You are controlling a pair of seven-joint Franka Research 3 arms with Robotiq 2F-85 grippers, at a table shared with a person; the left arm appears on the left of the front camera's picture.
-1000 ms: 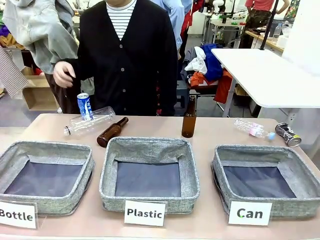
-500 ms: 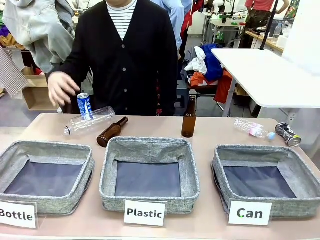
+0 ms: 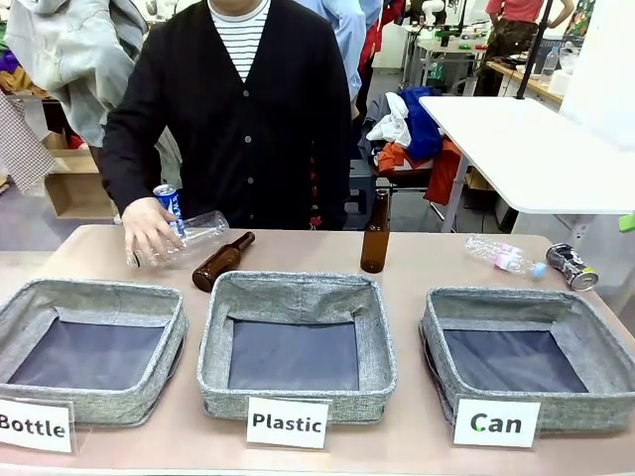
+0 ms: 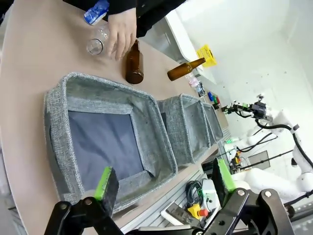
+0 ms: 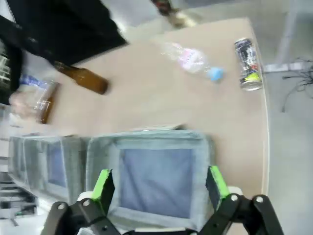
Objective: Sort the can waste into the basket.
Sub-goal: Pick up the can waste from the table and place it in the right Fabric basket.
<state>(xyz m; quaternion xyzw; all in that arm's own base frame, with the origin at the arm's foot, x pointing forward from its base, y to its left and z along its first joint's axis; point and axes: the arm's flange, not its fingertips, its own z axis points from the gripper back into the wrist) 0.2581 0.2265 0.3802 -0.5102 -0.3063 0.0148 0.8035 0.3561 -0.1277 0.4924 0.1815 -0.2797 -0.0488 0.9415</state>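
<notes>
- My left fingers are wide apart and hold nothing
- They hang in the air over the near edge of the grey basket with the "Bottle" card
- My right fingers are wide apart too, and they hold nothing
- They hang in the air over the basket with the "Can" card, and they touch nothing
- That basket sits at the right end of the table, and I see no can in it
- The crushed silver can lies on its side at the far right of the table, behind that basket
- A small clear bottle lies just beside the crushed can
- The blue and white can stands up at the far left of the table
- The person's hand rests on a big clear bottle that lies right by the blue can
- I cannot tell if the hand touches the blue can
- A brown bottle lies on its side near that hand
- Another brown bottle stands up behind the middle basket with the "Plastic" card
</notes>
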